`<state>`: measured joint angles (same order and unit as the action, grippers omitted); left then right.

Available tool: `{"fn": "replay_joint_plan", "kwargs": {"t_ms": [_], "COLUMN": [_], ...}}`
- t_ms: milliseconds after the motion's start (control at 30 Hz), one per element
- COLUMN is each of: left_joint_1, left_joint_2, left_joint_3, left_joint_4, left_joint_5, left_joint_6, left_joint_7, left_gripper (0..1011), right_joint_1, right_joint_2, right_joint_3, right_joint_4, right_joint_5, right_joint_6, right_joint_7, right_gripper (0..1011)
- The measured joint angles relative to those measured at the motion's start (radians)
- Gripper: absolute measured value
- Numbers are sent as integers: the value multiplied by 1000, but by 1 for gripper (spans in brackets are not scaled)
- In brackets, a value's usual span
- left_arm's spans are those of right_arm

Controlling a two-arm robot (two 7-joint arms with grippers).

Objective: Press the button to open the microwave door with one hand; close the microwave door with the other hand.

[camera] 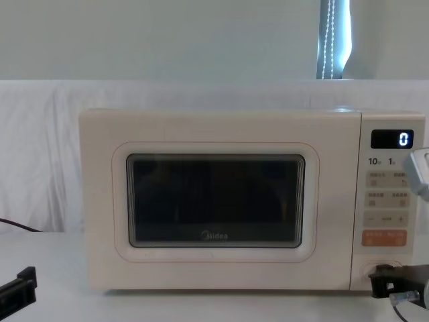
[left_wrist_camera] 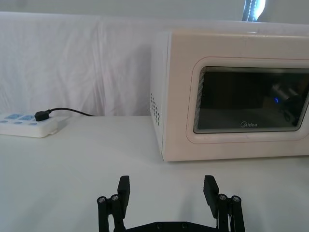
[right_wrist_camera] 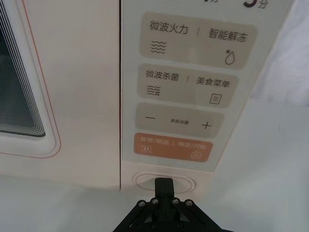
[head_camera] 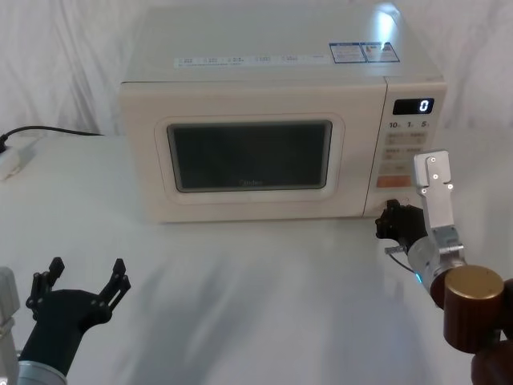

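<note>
The cream microwave door [head_camera: 248,152] with its dark window is closed flush with the oven body. It also appears in the chest view [camera: 214,265] and the left wrist view [left_wrist_camera: 178,106]. The oval button [right_wrist_camera: 142,181] sits at the bottom of the control panel, under the orange key. My right gripper [right_wrist_camera: 163,183] is shut, and its joined tips rest against the middle of that button. It is at the microwave's lower right corner [head_camera: 393,216] [camera: 379,278]. My left gripper [head_camera: 84,282] [left_wrist_camera: 167,189] is open and low over the table, well in front of the oven's left side.
A white power strip [head_camera: 14,160] [left_wrist_camera: 26,124] with a black cable lies on the table left of the microwave. The orange key [right_wrist_camera: 171,147] and other panel keys sit just above the button. White cloth hangs behind the table [head_camera: 256,297].
</note>
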<state>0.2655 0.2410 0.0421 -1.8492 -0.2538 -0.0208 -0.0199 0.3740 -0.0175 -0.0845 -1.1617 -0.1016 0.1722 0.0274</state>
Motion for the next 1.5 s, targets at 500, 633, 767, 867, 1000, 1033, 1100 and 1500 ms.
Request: {"fn": "replay_joint_plan", "kwargs": {"t_ms": [500,633,767,867,1000,1033,1100,1500], "left_joint_1": [0,0,0,0,0,0,0,0], "left_joint_2": [0,0,0,0,0,0,0,0], "left_joint_3": [0,0,0,0,0,0,0,0], "left_joint_4": [0,0,0,0,0,0,0,0], "left_joint_5": [0,0,0,0,0,0,0,0], "left_joint_6": [0,0,0,0,0,0,0,0], "left_joint_7": [0,0,0,0,0,0,0,0], "left_gripper": [1001,1001,1001,1001,1001,1001,1001,1001], "right_joint_1": [6,9,14,18,22,24,27,52], "right_joint_2": [-11,-14,-16,-18,-19,-19,-20,-26], "right_joint_3": [2,5,8,10,11,11,12,20], "right_joint_4": [7,10,17,24,34,38,44,77], "right_joint_5": [-20,-24,-24,-26,-29,-32,-33,-41], "right_joint_6": [1,2,-1,-3,-7,-8,-9,-14], "right_joint_7": [-20,-22,-23,-23,-26,-27,-29,-37], "right_gripper": [0,0,0,0,0,0,0,0]}}
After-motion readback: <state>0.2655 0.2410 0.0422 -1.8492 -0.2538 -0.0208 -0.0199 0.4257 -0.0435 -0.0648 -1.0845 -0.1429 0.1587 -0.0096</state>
